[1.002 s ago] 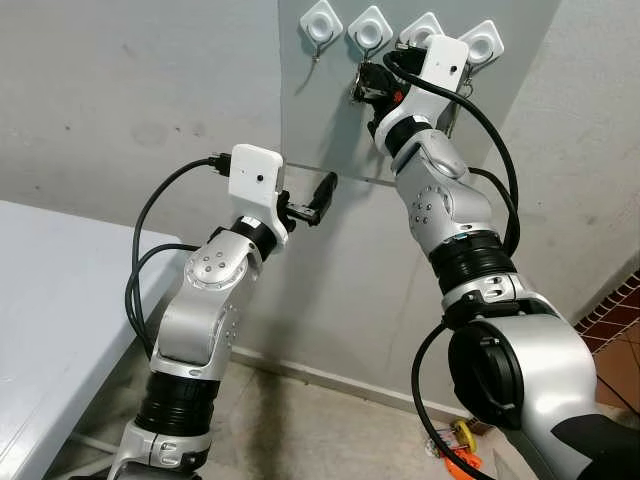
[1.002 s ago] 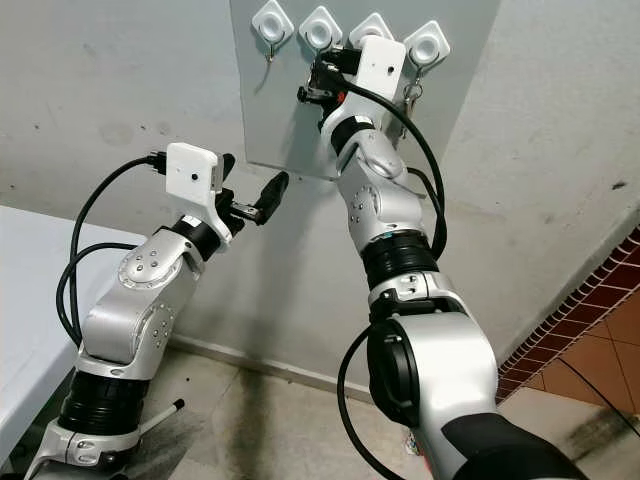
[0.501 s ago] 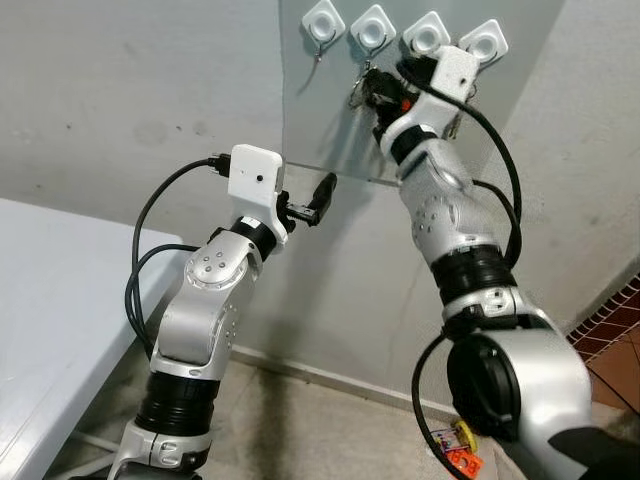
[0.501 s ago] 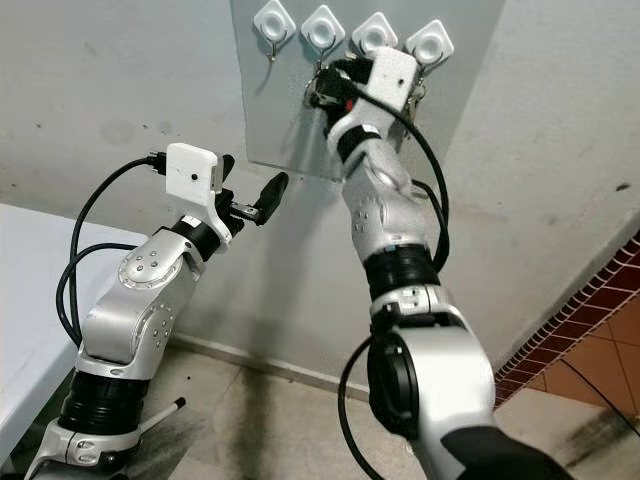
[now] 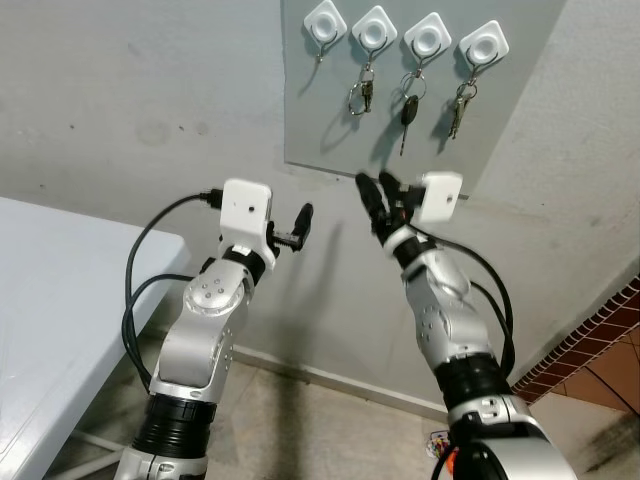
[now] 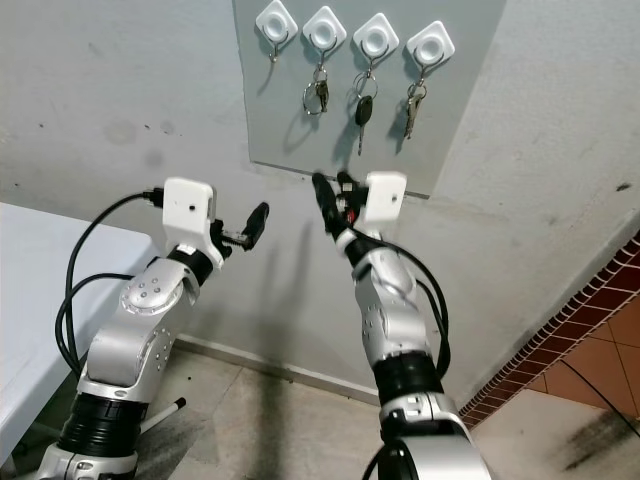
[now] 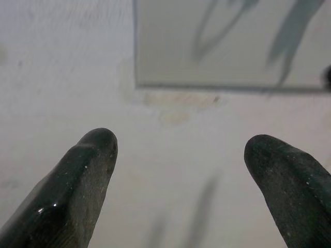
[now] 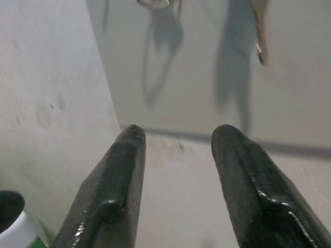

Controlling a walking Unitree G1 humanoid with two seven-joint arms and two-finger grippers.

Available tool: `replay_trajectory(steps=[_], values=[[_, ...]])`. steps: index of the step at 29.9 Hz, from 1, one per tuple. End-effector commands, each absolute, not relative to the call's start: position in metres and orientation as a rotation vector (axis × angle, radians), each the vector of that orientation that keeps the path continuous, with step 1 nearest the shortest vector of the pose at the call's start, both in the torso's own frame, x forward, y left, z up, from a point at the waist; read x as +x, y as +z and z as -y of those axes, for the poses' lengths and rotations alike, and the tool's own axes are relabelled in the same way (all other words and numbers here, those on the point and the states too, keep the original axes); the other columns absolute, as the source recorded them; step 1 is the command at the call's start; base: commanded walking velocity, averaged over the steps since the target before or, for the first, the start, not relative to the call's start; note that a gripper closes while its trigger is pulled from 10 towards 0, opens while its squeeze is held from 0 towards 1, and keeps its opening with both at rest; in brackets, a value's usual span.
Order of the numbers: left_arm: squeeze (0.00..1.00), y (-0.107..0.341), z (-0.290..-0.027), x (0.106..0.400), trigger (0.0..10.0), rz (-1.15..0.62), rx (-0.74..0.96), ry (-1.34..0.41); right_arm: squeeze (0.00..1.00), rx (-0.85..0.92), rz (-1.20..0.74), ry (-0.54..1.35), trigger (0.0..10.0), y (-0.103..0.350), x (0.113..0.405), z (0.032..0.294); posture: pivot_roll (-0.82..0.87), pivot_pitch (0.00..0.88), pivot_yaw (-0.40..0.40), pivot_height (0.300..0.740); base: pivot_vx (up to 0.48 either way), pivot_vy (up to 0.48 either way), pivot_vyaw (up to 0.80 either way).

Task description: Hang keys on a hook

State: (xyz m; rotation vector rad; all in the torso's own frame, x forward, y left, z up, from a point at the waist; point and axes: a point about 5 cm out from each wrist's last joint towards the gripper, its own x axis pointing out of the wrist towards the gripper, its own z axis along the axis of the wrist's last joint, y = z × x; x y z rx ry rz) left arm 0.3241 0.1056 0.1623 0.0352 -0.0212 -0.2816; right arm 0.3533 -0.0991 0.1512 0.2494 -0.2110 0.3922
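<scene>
keys [image 5: 360, 94] are hanging on the second hook [image 5: 373, 30] from the left in a row of four white hooks on a grey panel [image 5: 330, 120] fixed to the wall. a dark-headed key [image 5: 406, 112] is dangling from the third hook [image 5: 426, 36] and another small bunch [image 5: 458, 110] from the fourth hook [image 5: 482, 44], while the first hook [image 5: 325, 22] is carrying nothing that can be made out. the panel's lower edge is running just above both grippers, with bare plaster wall [image 5: 120, 90] spreading below and to the left of it.

the right gripper [image 5: 376, 196] is pointing up at the wall just under the panel's lower edge, its jaws standing apart and holding nothing; the hung keys are sitting well above its fingertips [image 8: 129, 150], apart from them. in the right wrist view the panel edge is crossing just beyond the tips, with shadows of the hanging keys on the panel.

the left gripper [image 5: 297, 226] is hovering lower and to the left, near the wall, its jaws also standing wide apart and empty; its wrist view is showing the panel's lower corner [image 7: 137, 82] ahead and bare wall between the fingers [image 7: 83, 175].

a white bench [image 5: 50, 300] is lying at the far left, its edge close beside the left arm. open floor [image 5: 300, 420] is showing between the two arms, and a brick-red tiled strip [image 5: 610, 330] is running along the right.
</scene>
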Motion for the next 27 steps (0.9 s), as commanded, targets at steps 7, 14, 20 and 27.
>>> replay_trajectory(steps=[7, 14, 20, 27], values=[[0.00, 0.070, -0.140, 0.312, 10.0, -0.178, 0.103, -0.116, 1.00, 0.159, -0.014, 0.285, 10.0, 0.066, 0.318, 0.125, -0.02, 0.000, 0.009, 0.732, 0.000, 0.000, 0.00], [0.00, 0.001, -0.153, 0.277, 10.0, -0.375, 0.130, -0.146, 1.00, 0.099, -0.299, 0.133, 10.0, -0.005, 0.271, 0.159, -0.03, 0.000, 0.022, 0.732, 0.000, 0.000, 0.00], [0.00, -0.042, -0.158, 0.242, 10.0, -0.609, 0.123, -0.149, 1.00, 0.036, -0.577, 0.048, 10.0, -0.052, 0.219, 0.182, -0.04, 0.000, 0.031, 0.732, 0.000, 0.000, 0.00], [0.00, -0.070, -0.161, 0.206, 10.0, -0.786, 0.126, -0.137, 1.00, 0.063, -0.796, -0.081, 10.0, -0.083, 0.168, 0.198, -0.05, 0.000, 0.035, 0.732, 0.000, 0.000, 0.00]])
